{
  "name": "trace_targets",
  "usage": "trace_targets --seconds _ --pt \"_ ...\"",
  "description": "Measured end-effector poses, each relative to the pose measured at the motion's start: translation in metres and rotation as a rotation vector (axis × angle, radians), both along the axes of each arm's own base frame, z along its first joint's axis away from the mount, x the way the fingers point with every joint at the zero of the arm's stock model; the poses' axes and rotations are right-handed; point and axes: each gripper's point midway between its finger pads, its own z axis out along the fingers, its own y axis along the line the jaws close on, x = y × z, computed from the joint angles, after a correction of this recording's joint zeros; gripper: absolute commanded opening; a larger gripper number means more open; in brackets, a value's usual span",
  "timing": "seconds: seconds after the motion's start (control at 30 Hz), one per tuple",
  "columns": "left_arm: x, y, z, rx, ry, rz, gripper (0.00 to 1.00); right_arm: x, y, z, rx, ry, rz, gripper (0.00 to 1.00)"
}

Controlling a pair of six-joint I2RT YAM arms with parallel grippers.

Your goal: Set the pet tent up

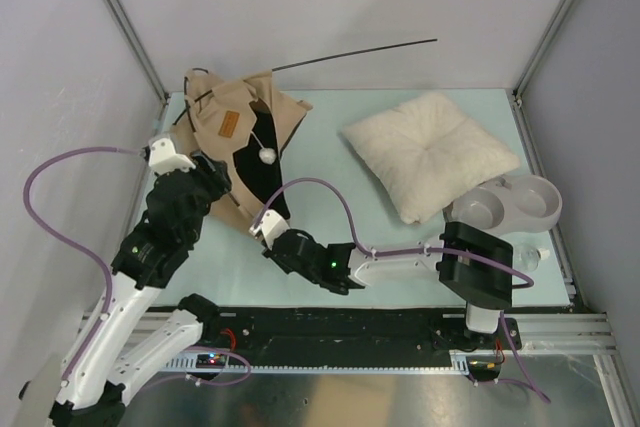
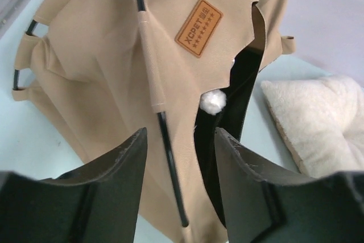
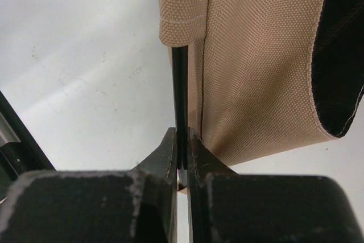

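If tight, right pincer [image 3: 182, 160] around pole [image 3: 180, 83].

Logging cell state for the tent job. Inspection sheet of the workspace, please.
Surface: pale green table.
Job's things: tan tent slumped at far left; long pole juts out to the right.
Clutter: cream pillow; grey double bowl at right.
Grippers: left end effector open, fingers either side of a sleeved pole; right end effector shut on a pole tip.
Cables: purple cables loop free off both arms.
Surroundings: grey walls, metal frame posts.
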Motion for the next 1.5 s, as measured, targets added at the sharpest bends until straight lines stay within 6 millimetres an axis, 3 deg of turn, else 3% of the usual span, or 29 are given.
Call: trace_targets --seconds 0.33,0.4,0.53,0.67,0.83,0.93,1.13,1.37,1.5 --pt "0.018 -0.006 -0.027 0.002 0.118 -0.046 0.32 -0.003 -0.003 -0.004 -0.022 0.005 -0.012 0.00" --pt "0.020 -0.008 -0.031 0.000 0.135 -0.058 0.21 -0.003 -0.002 -0.004 -0.021 0.004 -0.012 0.02" --pt "0.022 -0.009 -0.035 -0.002 0.151 -0.069 0.03 -0.004 -0.002 -0.003 -0.016 0.006 -0.016 0.23" --pt "0.021 -0.012 -0.036 0.002 0.157 -0.097 0.00 -0.007 0.001 -0.002 -0.003 0.017 -0.020 0.51" --pt "0.019 -0.014 -0.039 0.062 0.176 -0.147 0.00 -0.015 -0.002 0.013 0.003 0.015 -0.006 0.71" --pt "0.019 -0.016 -0.033 0.089 0.166 -0.173 0.00 -0.021 -0.006 0.042 0.048 0.007 0.006 0.77" --pt "0.020 -0.017 -0.003 0.130 0.106 -0.206 0.00 -0.035 -0.030 0.132 0.208 -0.022 0.035 0.84" --pt "0.021 -0.021 0.027 0.170 0.041 -0.262 0.00 -0.042 -0.090 0.247 0.416 -0.071 0.014 0.86" --pt "0.021 -0.024 0.037 0.178 0.021 -0.288 0.00 -0.038 -0.141 0.290 0.499 -0.112 -0.066 0.87"
